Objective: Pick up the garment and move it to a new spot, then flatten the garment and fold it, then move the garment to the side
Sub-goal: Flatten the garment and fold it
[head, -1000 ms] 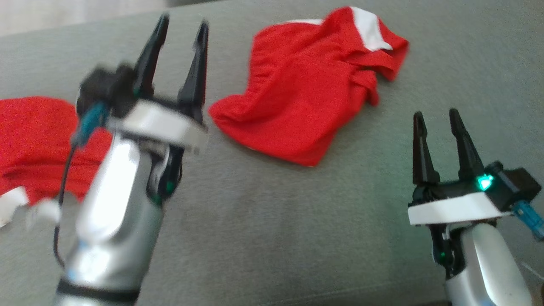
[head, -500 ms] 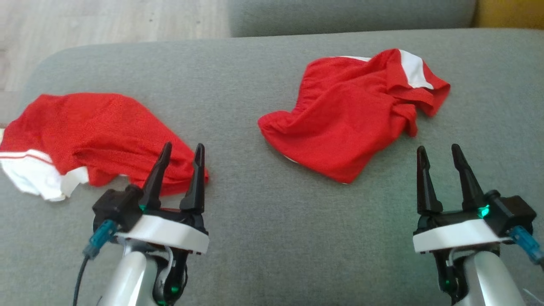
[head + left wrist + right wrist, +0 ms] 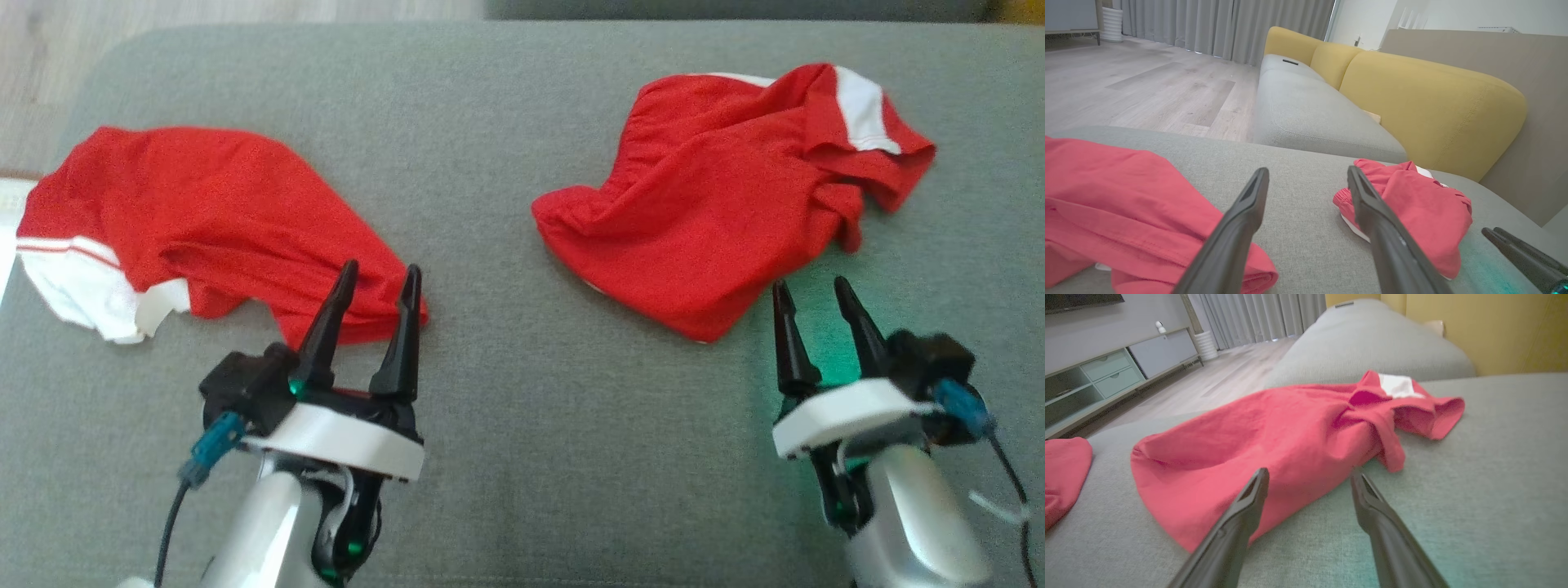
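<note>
Two crumpled red garments with white trim lie on the grey cushion (image 3: 506,425). One garment (image 3: 188,220) is at the left and the other garment (image 3: 727,204) at the right. My left gripper (image 3: 382,266) is open, its tips over the near right edge of the left garment (image 3: 1118,196), with nothing between the fingers. My right gripper (image 3: 811,282) is open just short of the right garment's near corner. In the right wrist view that gripper (image 3: 1309,471) points at the right garment (image 3: 1274,433). In the left wrist view my left gripper (image 3: 1308,169) frames bare cushion.
A yellow sofa back (image 3: 1433,102) and a second grey seat cushion (image 3: 1310,114) lie beyond the work cushion. Wood floor (image 3: 1147,90) borders the cushion's far left edge. A low cabinet (image 3: 1106,371) stands across the room.
The head camera has shifted. My left gripper came down from a raised, blurred pose to the left garment's edge. My right gripper edged closer to the right garment.
</note>
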Controlling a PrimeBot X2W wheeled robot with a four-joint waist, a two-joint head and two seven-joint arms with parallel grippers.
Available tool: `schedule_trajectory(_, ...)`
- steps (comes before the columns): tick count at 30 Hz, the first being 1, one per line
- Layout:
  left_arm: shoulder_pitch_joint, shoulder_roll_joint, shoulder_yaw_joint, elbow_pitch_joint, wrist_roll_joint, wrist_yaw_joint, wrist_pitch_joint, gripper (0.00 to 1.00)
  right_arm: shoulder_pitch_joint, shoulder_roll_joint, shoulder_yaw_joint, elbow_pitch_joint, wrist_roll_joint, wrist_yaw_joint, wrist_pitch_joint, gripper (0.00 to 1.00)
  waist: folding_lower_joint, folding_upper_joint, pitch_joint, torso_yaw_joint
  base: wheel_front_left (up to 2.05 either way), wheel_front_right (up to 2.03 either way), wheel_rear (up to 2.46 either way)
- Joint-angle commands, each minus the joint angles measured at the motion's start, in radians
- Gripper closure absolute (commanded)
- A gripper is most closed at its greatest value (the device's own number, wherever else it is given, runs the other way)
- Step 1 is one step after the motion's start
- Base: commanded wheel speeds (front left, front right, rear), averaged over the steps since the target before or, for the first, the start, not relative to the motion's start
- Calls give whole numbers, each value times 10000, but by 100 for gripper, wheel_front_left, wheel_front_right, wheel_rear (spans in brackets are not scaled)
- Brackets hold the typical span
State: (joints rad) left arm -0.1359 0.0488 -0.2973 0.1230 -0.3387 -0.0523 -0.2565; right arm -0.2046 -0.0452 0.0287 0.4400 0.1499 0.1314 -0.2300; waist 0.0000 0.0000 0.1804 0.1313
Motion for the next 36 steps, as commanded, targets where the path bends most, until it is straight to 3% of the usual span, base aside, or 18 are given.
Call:
schedule_trajectory(1, -592, 17, 198, -419, -113, 44, -53, 0, -749, -51, 224, 327, 188, -7, 177, 0, 0, 0, 292, 235, 0, 0, 0)
schedule_trajectory(12, -847, 15, -92, -405, -257, 197, -53, 0, -2919, -51, 150, 3646, 949, -7, 184, 0, 0, 0, 656, 523, 0, 0, 0)
schedule_trajectory(13, -847, 15, -104, -400, -263, 209, -53, 0, -3074, -51, 201, 3898, 971, -7, 158, 4, 0, 0, 658, 500, 0, 0, 0)
schedule_trajectory(14, -850, 15, -112, -394, -269, 220, -53, 0, -3212, -51, 291, 4126, 969, -7, 126, 100, 0, 0, 652, 471, 0, 0, 0)
schedule_trajectory(19, -864, 15, -86, -363, -287, 241, -53, 0, -3582, -51, 597, 4528, 803, -7, -198, 100, 0, 0, 546, 196, 0, 0, 0)
schedule_trajectory(23, -796, 15, -64, -353, -334, 251, -53, 0, -3386, -51, 252, 3991, -45, -7, -304, 100, 0, 0, 312, -101, 0, 0, 0)
schedule_trajectory(29, -532, 15, -92, -359, -436, 279, -53, 0, -2228, -51, -518, 1904, -1840, -7, -241, 100, 0, 0, -285, -526, 0, 0, 0)
schedule_trajectory(36, -257, 15, -280, -425, -571, 368, -53, 0, -308, -51, -861, -1258, -2827, -7, 2124, 100, 0, 0, -616, -599, 0, 0, 0)
